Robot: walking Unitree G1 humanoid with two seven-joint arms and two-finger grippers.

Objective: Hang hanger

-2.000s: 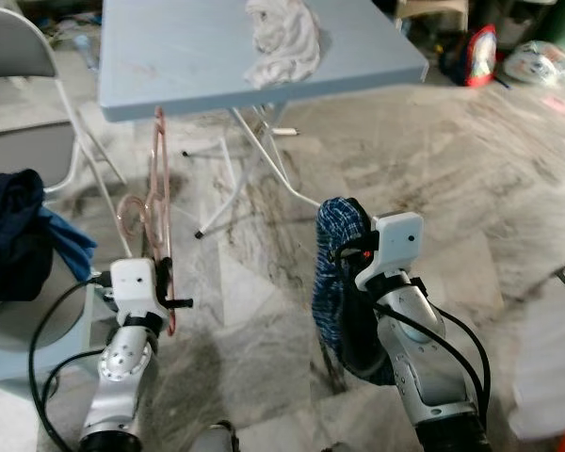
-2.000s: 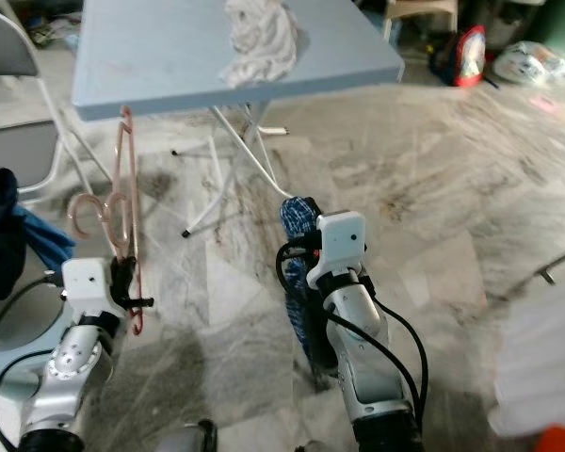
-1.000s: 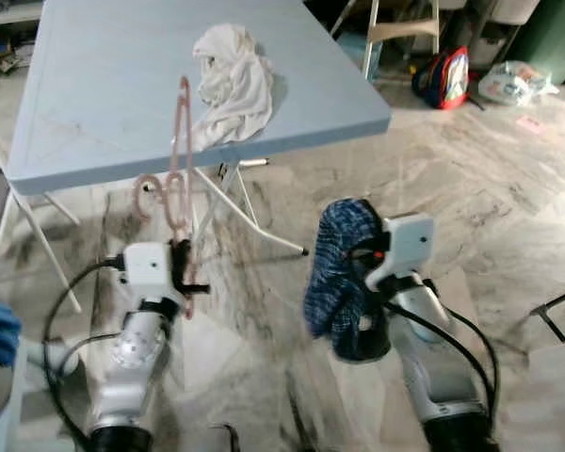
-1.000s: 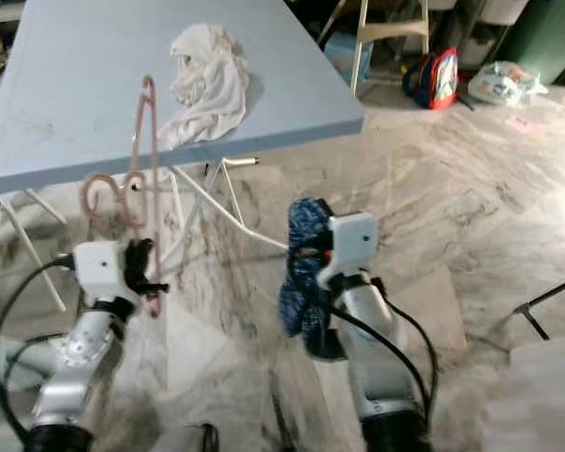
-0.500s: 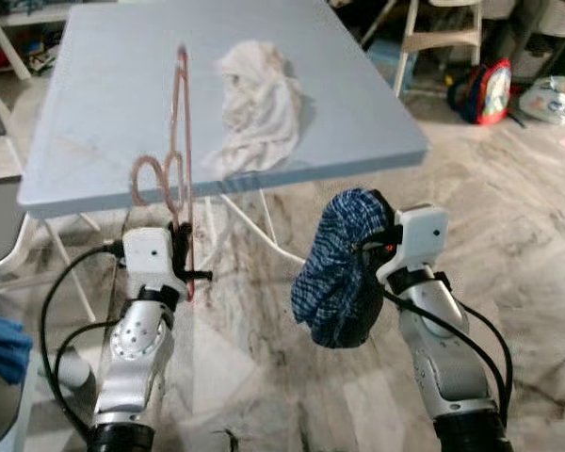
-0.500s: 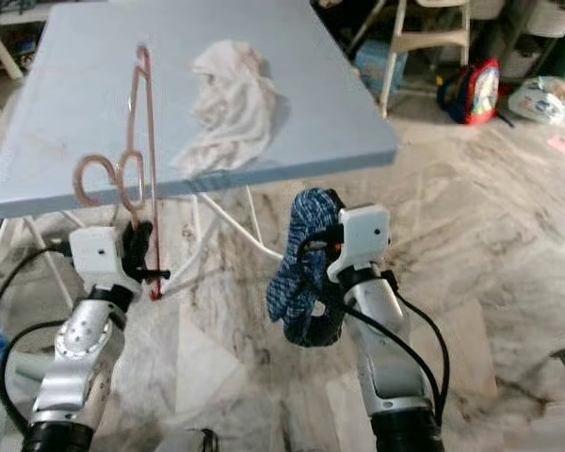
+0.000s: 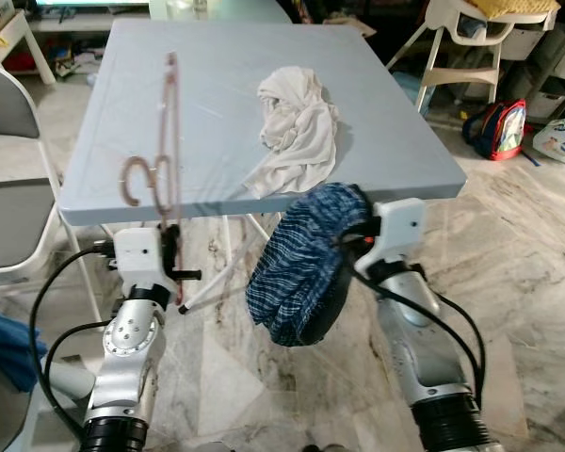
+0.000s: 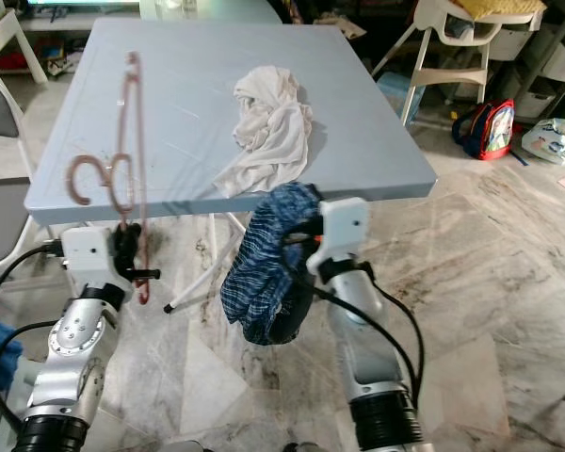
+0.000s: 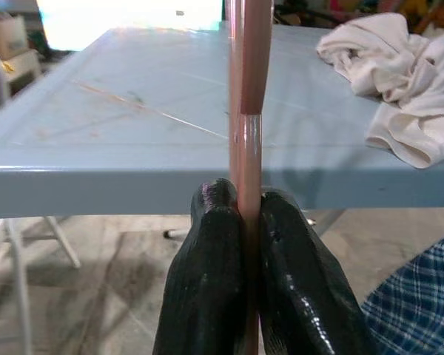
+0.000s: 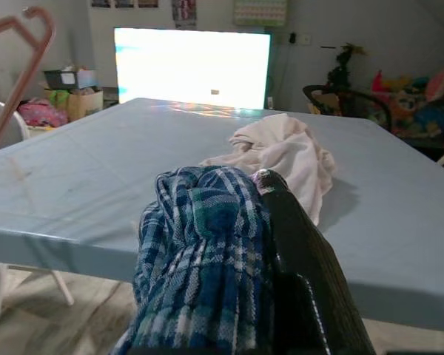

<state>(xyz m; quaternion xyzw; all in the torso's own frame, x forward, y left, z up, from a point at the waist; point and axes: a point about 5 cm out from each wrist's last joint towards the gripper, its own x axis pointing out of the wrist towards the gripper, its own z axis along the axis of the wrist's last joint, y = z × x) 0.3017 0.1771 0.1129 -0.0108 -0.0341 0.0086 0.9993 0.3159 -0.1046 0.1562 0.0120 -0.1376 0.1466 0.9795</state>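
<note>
A pink hanger stands upright, edge-on, in front of the near left edge of the light blue table. My left gripper is shut on its lower bar, its black fingers pinching the pink rod. A blue plaid garment hangs bunched from my right gripper, which is shut on it just below the table's front edge. In the right wrist view the plaid cloth bunches to the left of the black finger.
A crumpled white cloth lies on the table towards its right side. A grey folding chair stands at the left, with blue fabric low beside it. A white high chair and a red bag are at the back right. The floor is marble.
The view has shifted and the table now lies nearer and more central. Both arms have risen towards the table's front edge, with the hanger and plaid garment still held.
</note>
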